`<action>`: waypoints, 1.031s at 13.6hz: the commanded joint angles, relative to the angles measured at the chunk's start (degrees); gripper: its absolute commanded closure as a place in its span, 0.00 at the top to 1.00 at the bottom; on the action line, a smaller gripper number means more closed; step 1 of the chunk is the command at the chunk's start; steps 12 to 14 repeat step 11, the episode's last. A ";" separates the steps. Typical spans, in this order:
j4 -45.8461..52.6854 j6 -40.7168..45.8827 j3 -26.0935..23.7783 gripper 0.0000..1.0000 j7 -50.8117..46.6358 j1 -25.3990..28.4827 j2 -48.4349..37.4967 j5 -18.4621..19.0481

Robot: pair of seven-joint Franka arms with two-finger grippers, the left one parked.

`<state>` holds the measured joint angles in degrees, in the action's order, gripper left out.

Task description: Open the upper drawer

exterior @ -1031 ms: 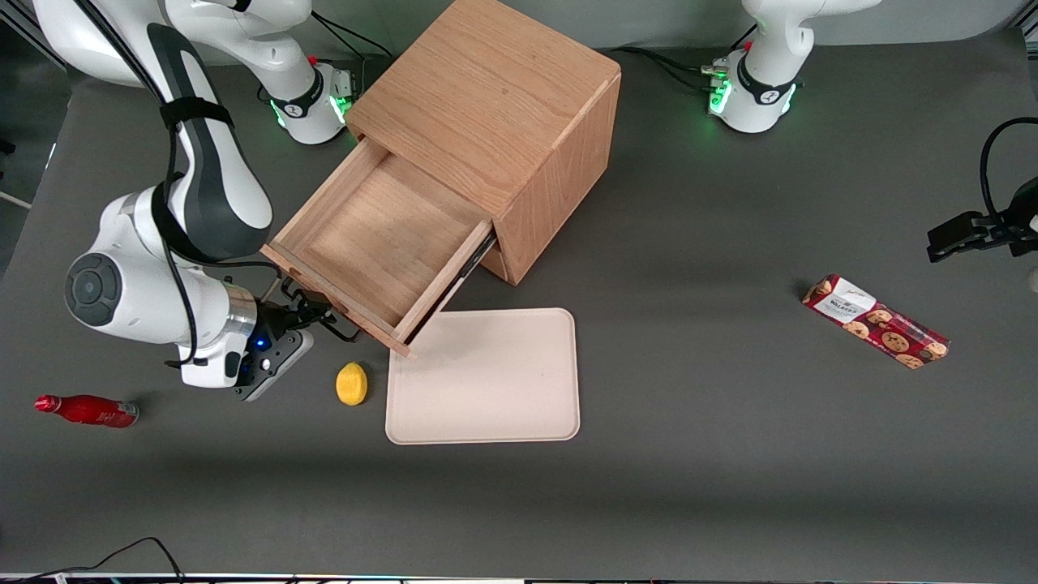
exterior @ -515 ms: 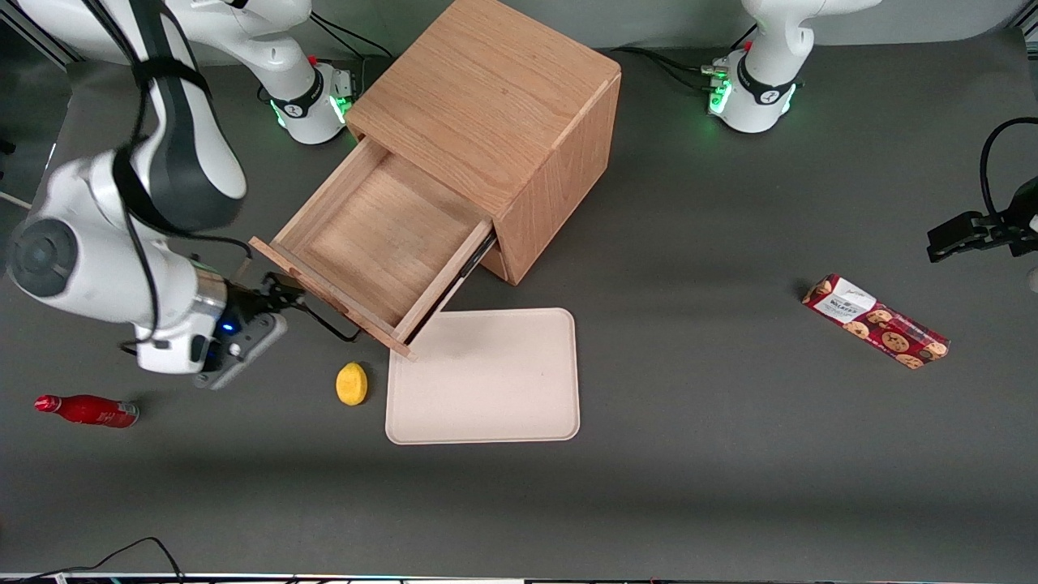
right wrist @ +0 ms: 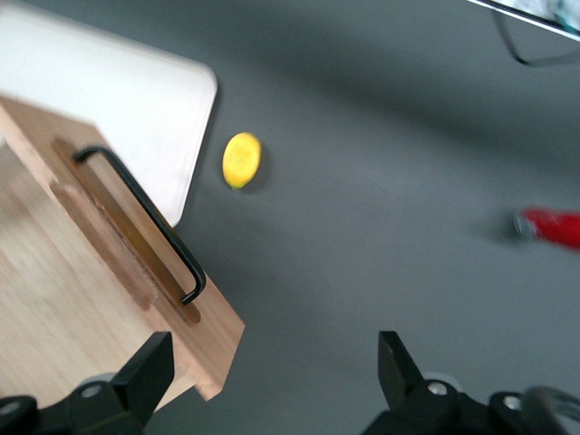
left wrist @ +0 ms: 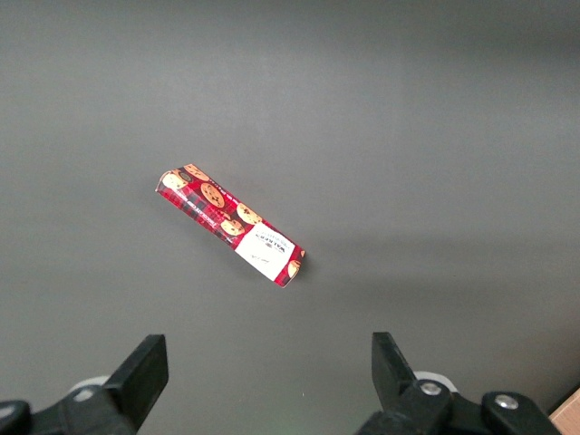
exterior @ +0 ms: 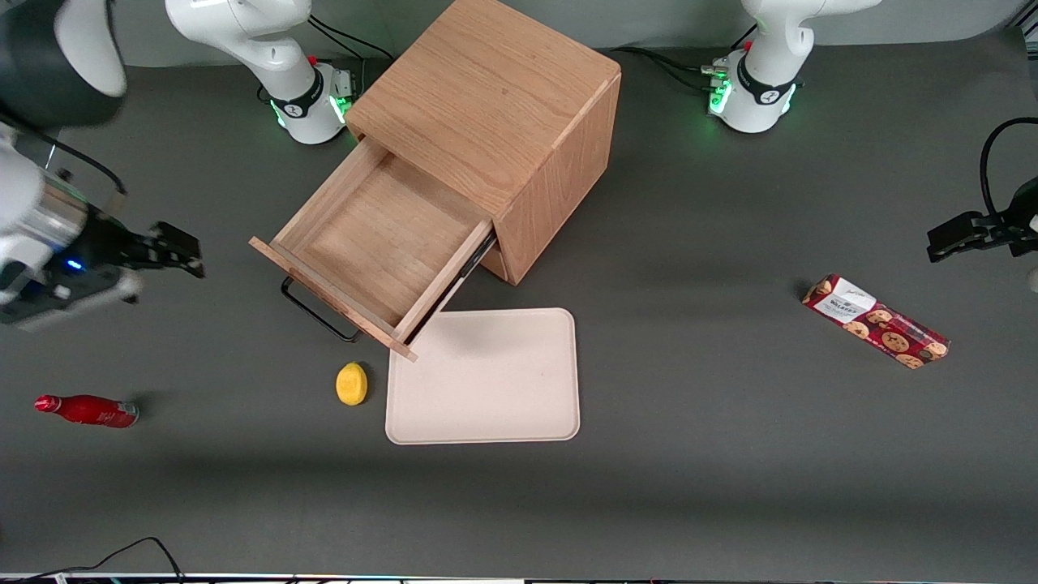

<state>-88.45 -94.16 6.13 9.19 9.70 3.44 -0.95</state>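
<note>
A dark grey mat covers the whole table [exterior: 730, 487], with the oak cabinet [exterior: 495, 105] standing on it nearer the robot bases than anything else.

The gripper [exterior: 174, 250] hangs above bare mat toward the working arm's end of the table, its two black fingers [right wrist: 145, 376] spread wide apart with nothing between them. It is well apart from the upper drawer [exterior: 373, 243] and touches no part of it.

That drawer stands pulled far out of the cabinet, its shallow wooden tray open to view and bare inside. Its long axis runs diagonally across the table, out of the cabinet face toward the front camera and toward the working arm's end. The front panel is the leading end, and the thin black bar handle [exterior: 318, 311] runs along the outer face of that panel, crosswise to the pull direction. In the right wrist view the handle [right wrist: 145, 222] shows as a dark loop standing off the panel, apart from the fingers.

Just in front of the drawer's front corner lies a pale tray [exterior: 483, 376], and a small yellow lemon-like piece [exterior: 351, 383] sits beside it on the mat. A red bottle [exterior: 86, 410] lies on its side nearer the front camera than the gripper. A red cookie packet [exterior: 876, 321] lies toward the parked arm's end.
</note>
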 commanded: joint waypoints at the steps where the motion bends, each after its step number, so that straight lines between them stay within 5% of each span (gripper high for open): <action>1: -1.38 2.74 1.86 1.00 -13.19 1.28 -5.71 1.74; 7: -1.47 12.76 2.31 1.00 -15.34 1.28 -11.79 4.91; 14: -1.47 13.91 3.27 1.00 -15.43 1.37 -12.23 4.82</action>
